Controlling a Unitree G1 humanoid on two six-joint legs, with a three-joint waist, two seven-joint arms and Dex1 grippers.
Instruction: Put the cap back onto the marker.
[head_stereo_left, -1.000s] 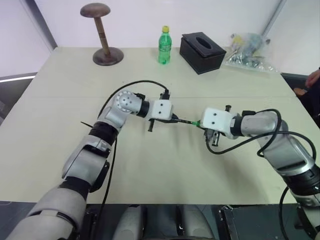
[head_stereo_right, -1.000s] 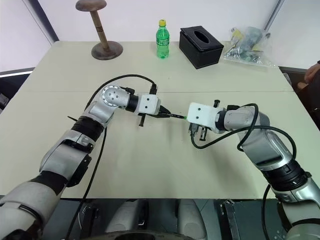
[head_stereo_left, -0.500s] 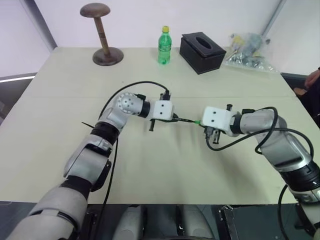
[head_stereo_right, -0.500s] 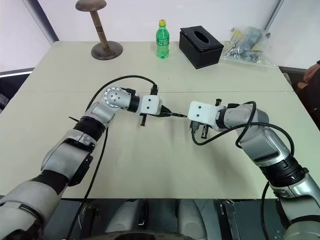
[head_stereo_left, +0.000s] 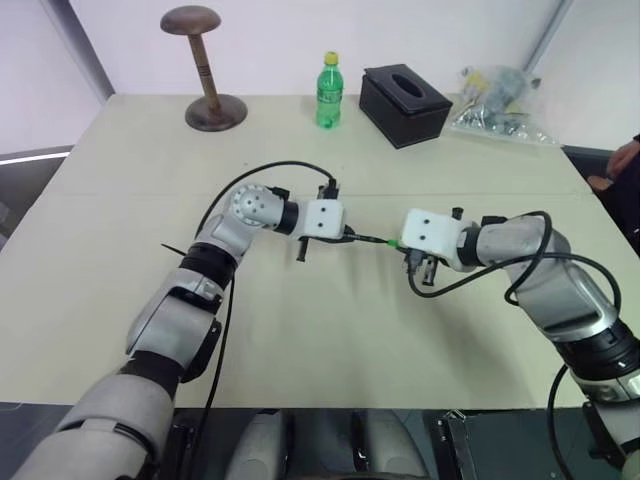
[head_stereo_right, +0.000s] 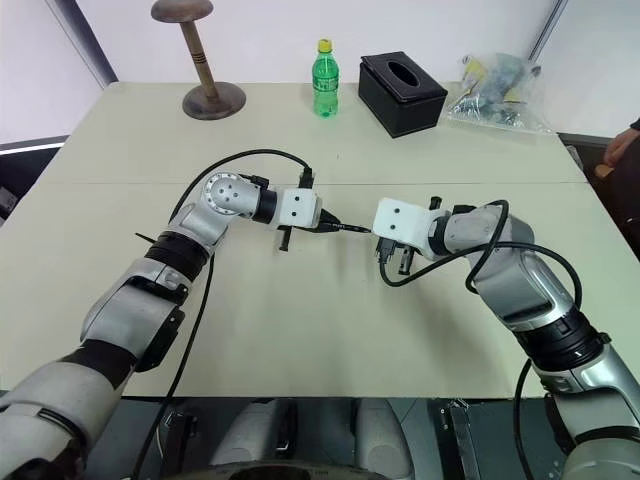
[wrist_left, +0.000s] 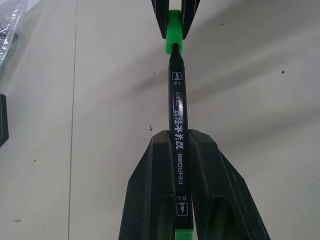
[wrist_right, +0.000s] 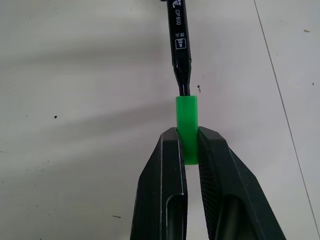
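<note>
My left gripper (wrist_left: 177, 139) is shut on the marker (wrist_left: 177, 105), a thin black stick with white print and a green rear end. It holds the marker above the table, pointing at my right gripper (wrist_right: 188, 136). That gripper is shut on the cap (wrist_right: 186, 122), a small bright green cylinder. The marker's narrow tip meets the cap's open end, and the two are in line. In the left eye view the marker (head_stereo_left: 368, 239) and the cap (head_stereo_left: 394, 243) bridge the gap between the two grippers over the middle of the table.
Along the table's far edge stand a wooden hat stand (head_stereo_left: 210, 70), a green bottle (head_stereo_left: 329, 92), a black tissue box (head_stereo_left: 405, 104) and a plastic bag of small items (head_stereo_left: 498, 100). A person's hand (head_stereo_left: 627, 155) shows at the right edge.
The right arm's elbow has drawn in slightly. Both grippers keep their places, still shut on the marker and the cap.
</note>
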